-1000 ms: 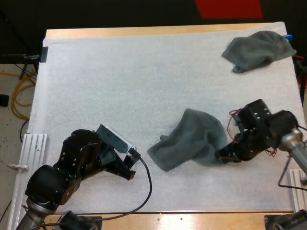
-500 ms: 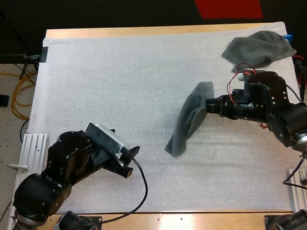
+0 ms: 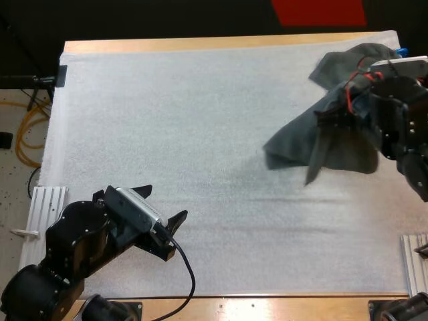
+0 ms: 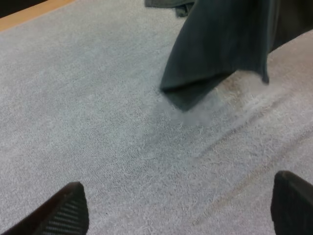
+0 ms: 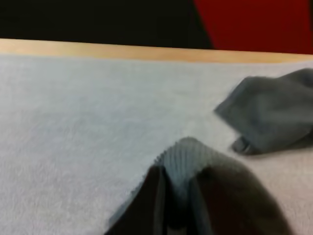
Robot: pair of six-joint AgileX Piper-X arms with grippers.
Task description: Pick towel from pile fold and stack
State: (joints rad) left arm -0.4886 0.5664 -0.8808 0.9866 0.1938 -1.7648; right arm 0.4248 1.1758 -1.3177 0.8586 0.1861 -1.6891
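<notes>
Our towel [image 3: 314,144] hangs over the right side of the white mat [image 3: 167,120], a fold of it pinched in our right tool [image 3: 334,115]. A crumpled towel [image 3: 364,60] lies just beyond, at the mat's far right corner. Our left tool [image 3: 162,202] stands spread over the near left of the mat, well apart from both, up in the air.
</notes>
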